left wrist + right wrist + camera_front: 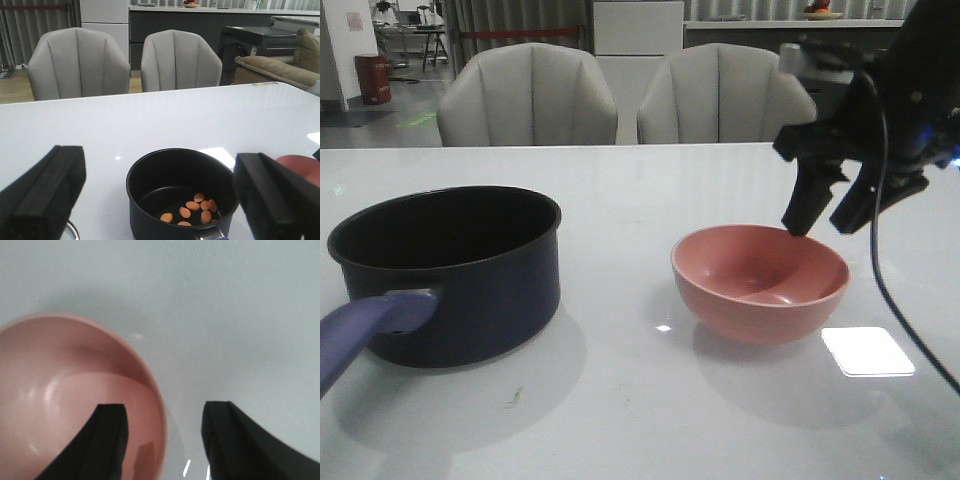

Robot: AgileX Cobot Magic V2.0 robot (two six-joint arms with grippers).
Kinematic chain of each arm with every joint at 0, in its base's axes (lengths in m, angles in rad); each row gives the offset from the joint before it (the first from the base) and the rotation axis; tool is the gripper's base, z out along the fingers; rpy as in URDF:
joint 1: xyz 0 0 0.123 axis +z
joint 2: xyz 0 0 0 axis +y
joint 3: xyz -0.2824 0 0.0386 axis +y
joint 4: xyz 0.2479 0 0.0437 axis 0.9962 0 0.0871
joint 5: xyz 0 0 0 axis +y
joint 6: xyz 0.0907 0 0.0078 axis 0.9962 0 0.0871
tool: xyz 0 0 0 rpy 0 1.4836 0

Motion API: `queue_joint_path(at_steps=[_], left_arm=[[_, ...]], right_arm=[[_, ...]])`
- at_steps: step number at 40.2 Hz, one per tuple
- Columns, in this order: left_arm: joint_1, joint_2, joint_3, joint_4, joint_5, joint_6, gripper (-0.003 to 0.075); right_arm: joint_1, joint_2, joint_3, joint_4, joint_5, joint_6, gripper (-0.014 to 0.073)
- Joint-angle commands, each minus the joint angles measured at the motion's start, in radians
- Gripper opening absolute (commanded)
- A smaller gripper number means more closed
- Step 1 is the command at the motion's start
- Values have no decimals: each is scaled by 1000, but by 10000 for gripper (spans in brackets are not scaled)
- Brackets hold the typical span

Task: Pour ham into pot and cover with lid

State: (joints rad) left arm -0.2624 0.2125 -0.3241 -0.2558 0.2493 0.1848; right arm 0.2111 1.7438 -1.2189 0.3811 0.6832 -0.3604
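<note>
We see the ham (192, 209) lying in the navy saucepan (450, 275) near the bench's (640, 420) left edge. The right gripper (820, 222) hangs spread wide over the far rim of the empty pink bowl (760, 283), grasping nothing. The left gripper (160, 200) is also wide apart, empty, on the near side of the saucepan.

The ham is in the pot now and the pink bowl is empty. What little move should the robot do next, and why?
Probably lift the right pincer away from the bowl: it is open, straddling the rim, and the bowl sits empty on the table. The ham already lies in the pot, which is uncovered. Then the lid comes next; only a shiny edge that may be it shows beside the left pincer.
</note>
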Motion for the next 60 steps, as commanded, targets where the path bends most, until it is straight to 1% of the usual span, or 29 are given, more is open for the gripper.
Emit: queue_joint_path(at_steps=[1,5,10,16,21,27,31,40,47,52,54,56,60], left_arm=[[-7,7,-26,-13,-86,-5,636],[-7,7,-26,-13,-86,-5,636],[-7,7,-26,-13,-86,-5,636],[-7,7,-26,-13,-86,-5,637],[-7,7,-26,-13,-86,-5,637],[-7,7,-26,-13,-86,-5,637],[-7,7,-26,-13,-86,-5,637],[-7,7,-26,-13,-86,-5,637],[-7,7,-26,-13,-86,-5,636],[-7,7,-26,-13,-86,-5,637],[-7,7,-26,-13,-86,-5,637],[-7,7,-26,-13,-86,-5,637],[-7,7,-26,-13,-86,-5,637]], right_arm=[[-4,-147,-31,-10,-29,-15,456],[-4,-258,-23,-10,-41,-16,456],[-4,-403,25,-6,-94,-16,456],[-3,-608,146,15,-219,-16,456],[25,-770,284,51,-333,-16,456],[86,-955,454,53,-487,-16,456],[114,-1071,573,53,-564,-16,456],[123,-1387,861,55,-715,-16,456],[123,-1549,1001,55,-731,-16,456],[123,-1589,1059,55,-732,-16,450],[123,-1589,1074,55,-737,-16,412],[123,-1589,1077,55,-737,-16,344],[123,-1589,1077,55,-737,-16,156]])
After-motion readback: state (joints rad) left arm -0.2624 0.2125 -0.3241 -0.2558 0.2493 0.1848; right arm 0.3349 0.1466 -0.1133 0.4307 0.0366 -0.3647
